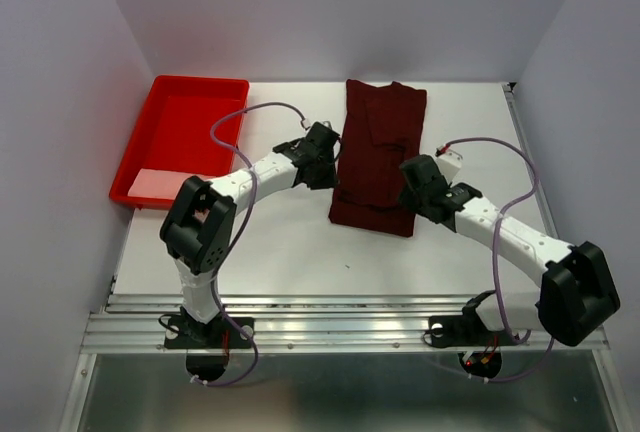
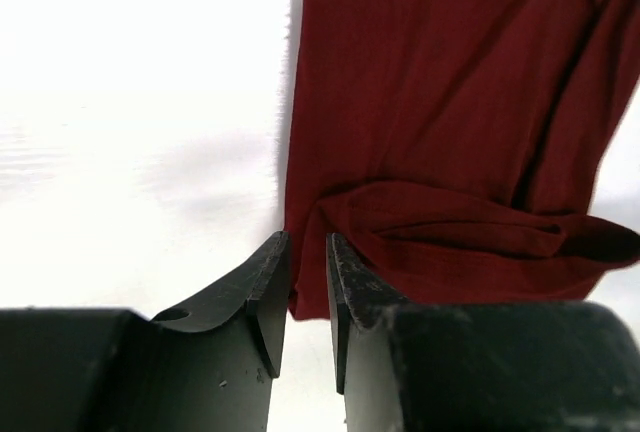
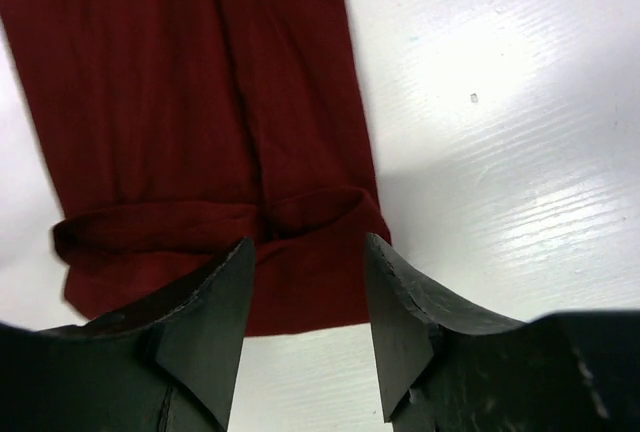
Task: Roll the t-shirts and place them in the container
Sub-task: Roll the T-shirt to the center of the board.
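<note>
Red tray: at 10 o'clock corner of desk, pale pink patch at its near end. Left gripper: at 9 o'clock edge of t-shirt, jaws narrowly apart, nothing between them, tips low by cloth edge. T-shirt: dark maroon, folded into long strip, lying flat on desk toward 1 o'clock of centre, near end turned over in low fold. Right gripper: above t-shirt's 5 o'clock corner, jaws moderately wide, gripping nothing.
</note>
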Motion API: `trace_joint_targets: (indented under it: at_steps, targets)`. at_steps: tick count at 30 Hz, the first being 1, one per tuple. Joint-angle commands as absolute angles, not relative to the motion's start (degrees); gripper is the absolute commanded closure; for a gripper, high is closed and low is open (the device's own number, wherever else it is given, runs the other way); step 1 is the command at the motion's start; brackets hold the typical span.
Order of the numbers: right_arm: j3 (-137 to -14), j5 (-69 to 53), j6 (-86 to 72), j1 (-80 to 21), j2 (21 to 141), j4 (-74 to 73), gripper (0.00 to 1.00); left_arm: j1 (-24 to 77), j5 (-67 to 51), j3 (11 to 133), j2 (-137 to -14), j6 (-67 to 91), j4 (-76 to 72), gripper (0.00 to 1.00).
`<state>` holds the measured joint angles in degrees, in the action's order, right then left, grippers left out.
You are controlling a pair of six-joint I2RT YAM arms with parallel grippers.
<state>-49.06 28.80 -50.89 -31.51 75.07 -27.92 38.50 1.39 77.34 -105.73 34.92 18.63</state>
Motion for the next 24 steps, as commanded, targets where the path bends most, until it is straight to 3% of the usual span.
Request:
trace_joint_targets:
  at_steps: [1, 6, 11, 12, 14, 18, 24]
  targets:
    - [-51.77, 26.30, -50.10, -31.20, 70.41, -27.77, 0.46, 38.41, 6.58, 79.37, -97.21, 33.66, 20.91, 0.67]
    - [-49.41, 20.57, -50.80, -31.20, 68.12, -28.04, 0.48, 39.46, 6.68, 76.12, -93.52, 34.45, 20.83, 0.69]
    - [-44.57, 13.19, -52.21, -31.20, 67.41, -23.39, 0.73, 43.40, 2.20, 72.78, -92.46, 35.68, 17.58, 1.00]
    - [-44.04, 12.66, -52.64, -31.81, 68.28, -22.68, 0.81, 44.11, 1.76, 72.25, -92.72, 35.94, 17.32, 1.00]
    - [-42.98, 11.87, -53.00, -31.82, 69.43, -21.80, 0.86, 45.69, 0.27, 71.90, -94.65, 36.38, 16.00, 1.00]
    - [-42.36, 13.62, -53.26, -31.82, 70.57, -21.10, 0.85, 46.49, -3.95, 71.37, -96.85, 36.83, 12.93, 1.00]
    - [-47.63, 15.91, -46.95, -30.68, 79.09, -20.48, 0.84, 45.70, -0.62, 73.83, -103.26, 33.49, 11.95, 1.00]
